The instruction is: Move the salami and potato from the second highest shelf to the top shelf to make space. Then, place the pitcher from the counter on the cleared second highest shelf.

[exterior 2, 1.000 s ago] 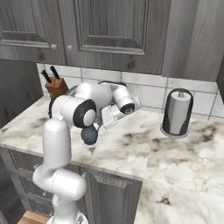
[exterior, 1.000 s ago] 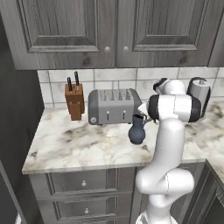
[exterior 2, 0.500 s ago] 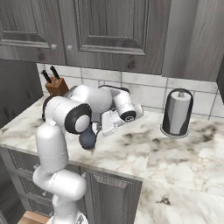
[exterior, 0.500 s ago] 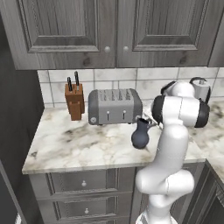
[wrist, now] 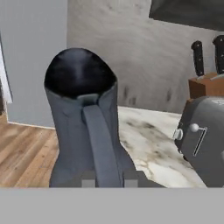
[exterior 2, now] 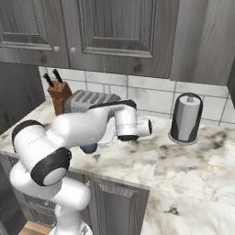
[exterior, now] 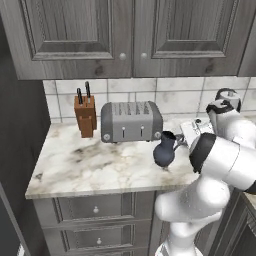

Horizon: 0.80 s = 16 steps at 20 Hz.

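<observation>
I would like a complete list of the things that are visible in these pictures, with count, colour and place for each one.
pitcher: one, dark blue-grey, held slightly tilted just above the counter in front of the toaster's right end, its handle facing the hand camera.
toaster: one, grey, at the back of the counter.
knife block: one, brown with two black handles, left of the toaster.
paper towel holder: one, grey roll on a dark stand, by the tiled wall, right of the arm.
counter: one, white marble with brown-grey veins, over dark grey drawers.
wall cabinets: dark grey wood doors above the counter.
gripper: one, its fingers either side of the pitcher's handle base, holding it.
</observation>
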Motion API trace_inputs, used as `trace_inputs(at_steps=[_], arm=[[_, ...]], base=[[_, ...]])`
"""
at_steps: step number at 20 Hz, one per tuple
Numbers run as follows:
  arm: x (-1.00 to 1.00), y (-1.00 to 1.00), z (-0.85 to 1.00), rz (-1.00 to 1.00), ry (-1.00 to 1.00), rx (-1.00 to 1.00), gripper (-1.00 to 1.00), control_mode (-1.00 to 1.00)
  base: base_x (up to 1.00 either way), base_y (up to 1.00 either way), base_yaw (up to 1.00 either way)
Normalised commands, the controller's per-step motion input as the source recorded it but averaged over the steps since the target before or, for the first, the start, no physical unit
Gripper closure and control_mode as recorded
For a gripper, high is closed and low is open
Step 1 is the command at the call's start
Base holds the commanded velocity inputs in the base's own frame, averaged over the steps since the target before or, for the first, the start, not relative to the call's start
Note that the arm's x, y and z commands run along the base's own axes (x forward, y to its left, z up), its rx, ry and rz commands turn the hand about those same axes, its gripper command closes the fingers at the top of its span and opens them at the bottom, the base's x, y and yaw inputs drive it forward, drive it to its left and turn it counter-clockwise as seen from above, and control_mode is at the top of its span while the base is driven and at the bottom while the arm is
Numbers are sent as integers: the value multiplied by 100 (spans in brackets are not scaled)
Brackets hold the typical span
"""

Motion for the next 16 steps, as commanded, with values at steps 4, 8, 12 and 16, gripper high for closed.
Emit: trace_inputs(at_steps=[4, 8, 12, 16], arm=[[-8, 19, 95, -43, 0, -6, 100, -100], [-21, 28, 62, -39, 6, -9, 100, -100], [-34, 27, 28, -35, 9, -2, 100, -100], [-40, 18, 29, -35, 9, 0, 100, -100]], base=[[0, 0, 0], [0, 0, 0], [0, 0, 0], [0, 0, 0]])
